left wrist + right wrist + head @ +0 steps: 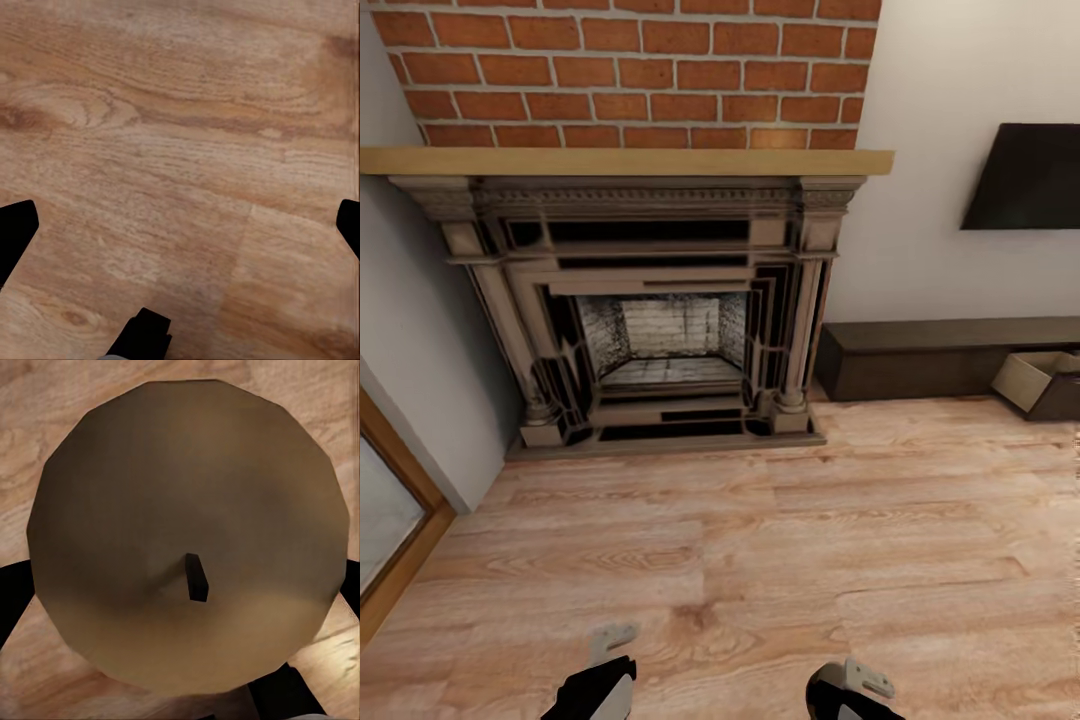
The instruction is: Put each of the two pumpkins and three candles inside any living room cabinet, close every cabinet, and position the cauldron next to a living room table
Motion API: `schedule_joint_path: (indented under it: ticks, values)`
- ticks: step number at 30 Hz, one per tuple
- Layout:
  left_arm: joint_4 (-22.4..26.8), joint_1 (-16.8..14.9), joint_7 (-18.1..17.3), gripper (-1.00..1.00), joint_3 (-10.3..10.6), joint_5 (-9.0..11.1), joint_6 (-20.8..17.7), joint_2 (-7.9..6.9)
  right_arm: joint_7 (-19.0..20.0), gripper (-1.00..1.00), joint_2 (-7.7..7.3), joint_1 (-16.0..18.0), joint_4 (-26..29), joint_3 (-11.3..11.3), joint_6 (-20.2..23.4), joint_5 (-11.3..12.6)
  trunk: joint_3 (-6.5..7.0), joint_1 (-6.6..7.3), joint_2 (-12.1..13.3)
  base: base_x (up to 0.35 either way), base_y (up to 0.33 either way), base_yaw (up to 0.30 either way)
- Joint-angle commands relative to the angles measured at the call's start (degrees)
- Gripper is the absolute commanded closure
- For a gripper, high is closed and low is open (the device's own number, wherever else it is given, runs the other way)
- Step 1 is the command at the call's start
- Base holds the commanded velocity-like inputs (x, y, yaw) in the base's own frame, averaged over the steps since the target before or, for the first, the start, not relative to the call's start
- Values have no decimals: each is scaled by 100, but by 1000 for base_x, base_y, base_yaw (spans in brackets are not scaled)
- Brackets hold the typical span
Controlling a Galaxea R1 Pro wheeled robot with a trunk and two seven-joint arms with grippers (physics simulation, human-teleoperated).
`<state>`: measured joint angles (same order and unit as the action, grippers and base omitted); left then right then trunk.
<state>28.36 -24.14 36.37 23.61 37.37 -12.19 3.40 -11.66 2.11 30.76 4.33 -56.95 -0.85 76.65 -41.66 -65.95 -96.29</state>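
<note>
A candle (pixel 187 495) sits close to the lens in the right wrist view, seen from above as a round dull tan top with a short dark wick. My right gripper (pixel 184 592) is shut on it, with dark fingers (pixel 11 596) pressing at both sides. My left gripper (pixel 180 225) hangs open over bare wood floor, holding nothing. The cabinet (pixel 920 360), a long low dark brown unit, runs along the right wall. One of its drawers (pixel 1040 382) is pulled out and shows a pale beige inside. Pumpkins, cauldron and table are out of view.
A stone fireplace (pixel 660 320) with a wooden mantel (pixel 625 161) stands straight ahead under a brick wall. A dark TV (pixel 1025 178) hangs above the cabinet. A wood-framed glass panel (pixel 385 515) is at the left. Wood floor (pixel 760 540) stretches between me and the fireplace.
</note>
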Motion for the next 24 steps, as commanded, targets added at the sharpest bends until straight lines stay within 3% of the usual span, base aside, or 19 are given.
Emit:
schedule_joint_path:
  ticks: [1, 7, 24]
  values:
    - [12, -3, 45, -100, 38, 27, -29, -6, -25, 100, 1, 3, 7, -53, -12, 60, -5, -3, -2, 323, 0, -276]
    - [12, -3, 45, -100, 38, 27, -29, -8, -27, 100, 0, 4, 7, -53, -12, 60, -5, -3, -2, 255, 0, -283]
    - [12, -3, 45, -100, 37, 33, -29, -7, -27, 100, 0, 7, 7, -53, -12, 60, -5, -3, -2, 11, 0, -284]
